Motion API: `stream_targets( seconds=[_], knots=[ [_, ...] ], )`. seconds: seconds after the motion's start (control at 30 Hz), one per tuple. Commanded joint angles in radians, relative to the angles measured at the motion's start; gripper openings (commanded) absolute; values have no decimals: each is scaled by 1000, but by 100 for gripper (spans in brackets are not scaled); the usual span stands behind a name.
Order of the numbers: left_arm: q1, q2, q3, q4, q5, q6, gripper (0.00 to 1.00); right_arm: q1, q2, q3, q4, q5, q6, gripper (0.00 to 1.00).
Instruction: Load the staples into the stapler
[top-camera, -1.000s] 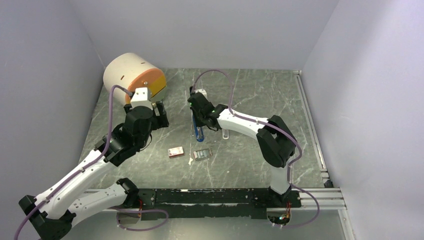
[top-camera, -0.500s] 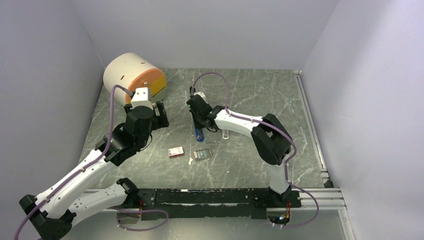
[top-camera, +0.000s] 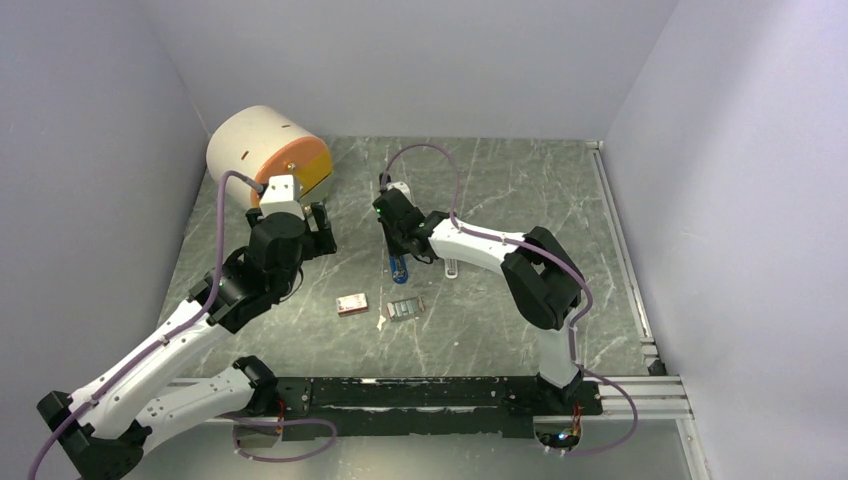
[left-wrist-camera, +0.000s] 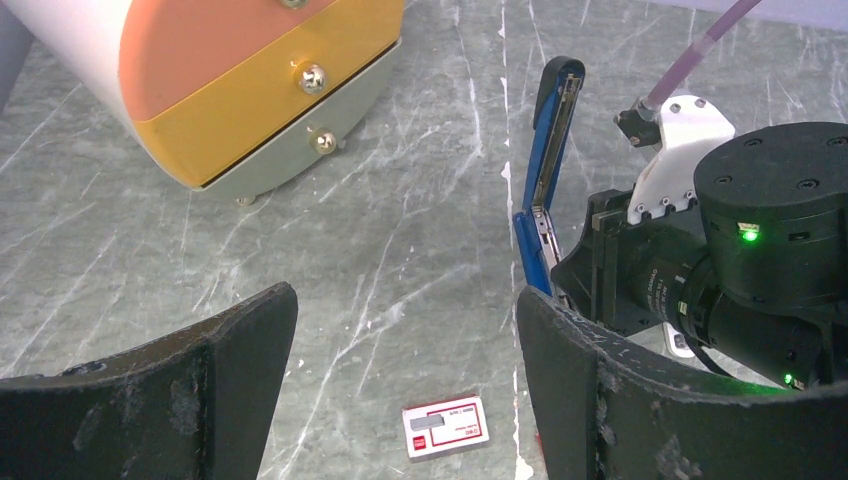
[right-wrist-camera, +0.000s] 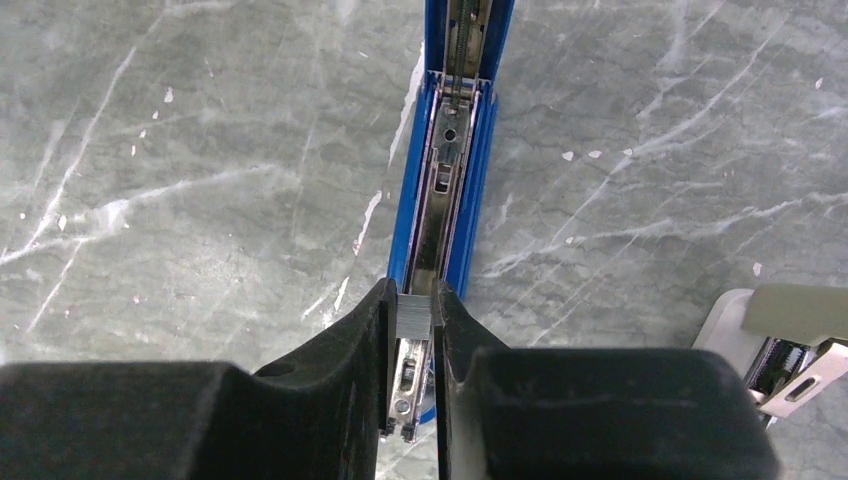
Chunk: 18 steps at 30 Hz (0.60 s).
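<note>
Open stapler, long axis near-far; staples apparently over its near end

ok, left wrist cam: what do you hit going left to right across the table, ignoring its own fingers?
In order: rounded drawer unit → red-and-white box → blue stapler, lying opened → right arm's wrist.
</note>
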Motion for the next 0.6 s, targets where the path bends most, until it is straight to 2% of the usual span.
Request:
stream_targets(
  seconds=[0.0,0.57],
  knots=[
    [6,-10,-2,-2,-29,7,85,1,-8,8,43,13,-8,20],
    [6,0,1,-2,-26,8,86,1,25,15,23,19,-15,20]
  ],
)
